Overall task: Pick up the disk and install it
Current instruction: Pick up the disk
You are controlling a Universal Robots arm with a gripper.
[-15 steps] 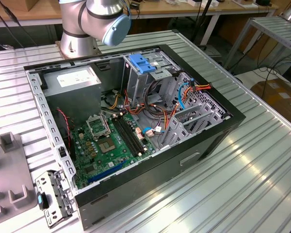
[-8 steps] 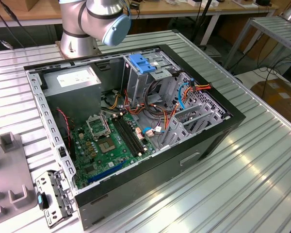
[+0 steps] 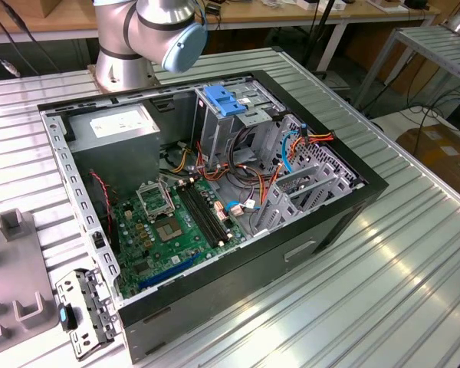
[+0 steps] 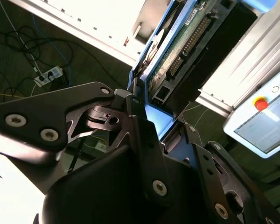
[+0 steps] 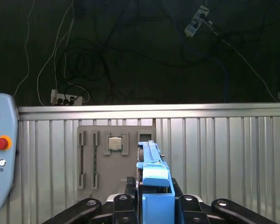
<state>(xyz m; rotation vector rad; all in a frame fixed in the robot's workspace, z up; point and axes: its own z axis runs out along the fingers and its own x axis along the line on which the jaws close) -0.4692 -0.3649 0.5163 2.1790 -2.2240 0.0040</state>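
My gripper (image 5: 154,201) is shut on the disk (image 5: 150,163), which shows edge-on in the first wrist view with its blue plastic rail between the black fingers (image 5: 122,201). In the second wrist view the disk (image 4: 179,46) shows its green circuit board side and blue rail, held by the gripper (image 4: 156,116) high above the floor. In the exterior view the open computer case (image 3: 372,184) lies on the ribbed metal table, with a tall metal drive cage (image 3: 215,130) carrying a light-blue latch (image 3: 226,102). The arm's base and elbow (image 3: 149,31) stand behind the case.
Inside the case are a green motherboard (image 3: 172,226), a grey power-supply box (image 3: 115,123) and loose coloured cables (image 3: 291,149). A grey fixture plate (image 5: 116,163) holding a processor chip (image 5: 114,143) lies on the table. A teach pendant (image 5: 0,154) sits at the table's edge.
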